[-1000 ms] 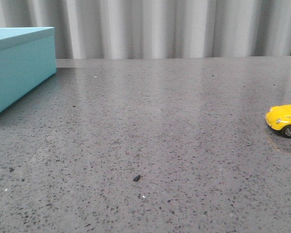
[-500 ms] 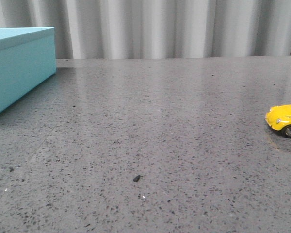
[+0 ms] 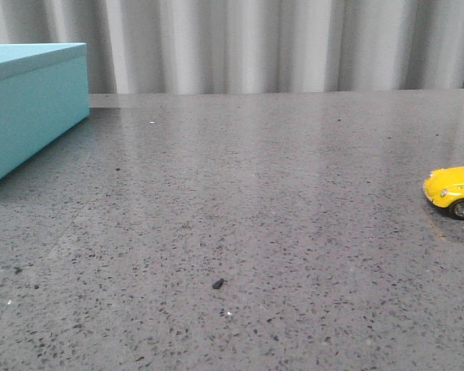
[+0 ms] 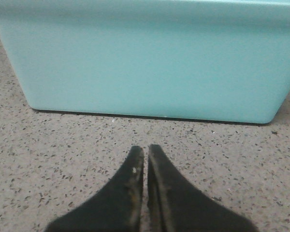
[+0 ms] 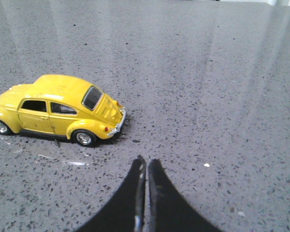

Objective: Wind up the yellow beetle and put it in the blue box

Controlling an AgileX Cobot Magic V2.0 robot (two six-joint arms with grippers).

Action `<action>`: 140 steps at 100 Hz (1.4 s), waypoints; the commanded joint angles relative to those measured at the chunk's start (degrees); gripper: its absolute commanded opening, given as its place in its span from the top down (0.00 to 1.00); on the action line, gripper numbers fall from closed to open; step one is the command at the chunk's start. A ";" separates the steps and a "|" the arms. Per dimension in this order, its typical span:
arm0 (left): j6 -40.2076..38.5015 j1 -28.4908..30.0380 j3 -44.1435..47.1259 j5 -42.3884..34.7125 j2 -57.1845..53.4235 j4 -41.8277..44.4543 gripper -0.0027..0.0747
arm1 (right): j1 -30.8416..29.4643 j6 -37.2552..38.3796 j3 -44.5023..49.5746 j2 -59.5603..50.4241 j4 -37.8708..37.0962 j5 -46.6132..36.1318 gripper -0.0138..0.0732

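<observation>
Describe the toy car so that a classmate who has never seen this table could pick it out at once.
Start at the blue box on the left of the grey speckled table, then look across to the far right edge. There stands the yellow beetle on its wheels, alone. It is the only yellow thing, glossy, far smaller than the box.

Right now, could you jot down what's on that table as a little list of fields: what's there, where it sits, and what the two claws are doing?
beetle: yellow beetle on its wheels on the table, far right in the front view, untouched
box: blue box at far left, open at the top
left gripper: closed, empty, facing the box's side, not touching it
right gripper: closed, empty, near the beetle's rear, apart from it
debris: small dark speck mid-table
</observation>
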 commanded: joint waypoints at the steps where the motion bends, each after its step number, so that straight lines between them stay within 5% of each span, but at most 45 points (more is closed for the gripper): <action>1: -0.03 0.10 1.41 -2.71 -1.78 -0.47 0.99 | -0.33 -0.16 1.21 -1.06 0.04 -0.70 0.89; 91: -0.03 0.10 1.41 -8.68 -1.78 -0.47 0.99 | -0.33 -0.16 1.21 -1.06 0.04 -0.79 0.89; 140: -0.03 0.10 1.41 -11.70 -1.78 -0.47 0.99 | -0.33 -0.16 1.21 -1.06 0.04 -9.32 0.89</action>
